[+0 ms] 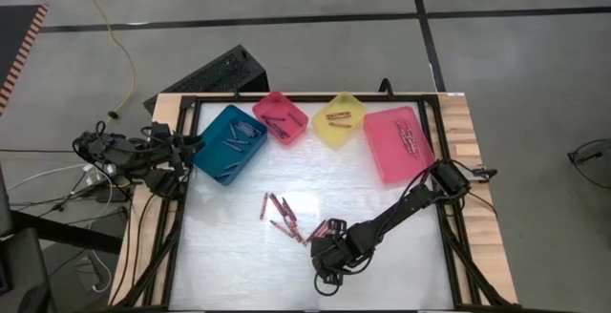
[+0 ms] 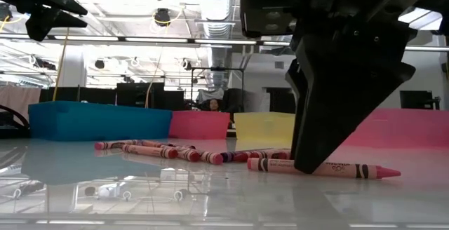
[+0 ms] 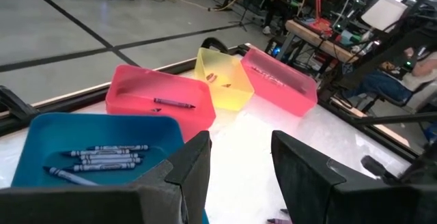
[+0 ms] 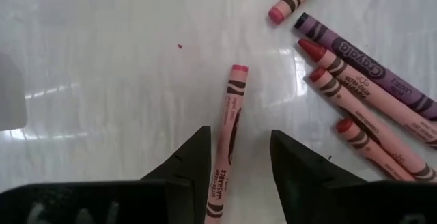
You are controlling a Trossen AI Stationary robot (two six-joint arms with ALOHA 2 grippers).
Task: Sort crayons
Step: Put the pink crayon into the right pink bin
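Loose crayons [image 1: 284, 216] lie scattered on the white table, mostly pink and red, with one purple [image 4: 362, 63]. My right gripper [image 4: 239, 138] is down at the table's near middle, open, slanting steeply down. One pink crayon [image 4: 231, 125] lies flat on the table between its fingers, lengthwise, closer to one finger. In the low view this crayon [image 2: 365, 170] sticks out from behind the finger [image 2: 316, 146]. My left gripper [image 3: 239, 162] hangs open and nearly level at the table's left edge, beside the teal bin [image 1: 229, 143], with nothing between its fingers. My right gripper has one finger [image 4: 194, 162] right against the long side of the pink crayon [image 4: 220, 183]; whether it touches, I cannot tell. A strip of table shows between the crayon and the other finger. The crayon lies flat on the table, along the fingers.
Along the far edge stand the teal bin with dark crayons, a small pink bin [image 1: 280, 115], a yellow bin [image 1: 339, 120] and a larger pink bin [image 1: 396, 143], each holding crayons. A black frame [image 1: 305, 98] borders the table. Bare white surface lies left of the loose crayons.
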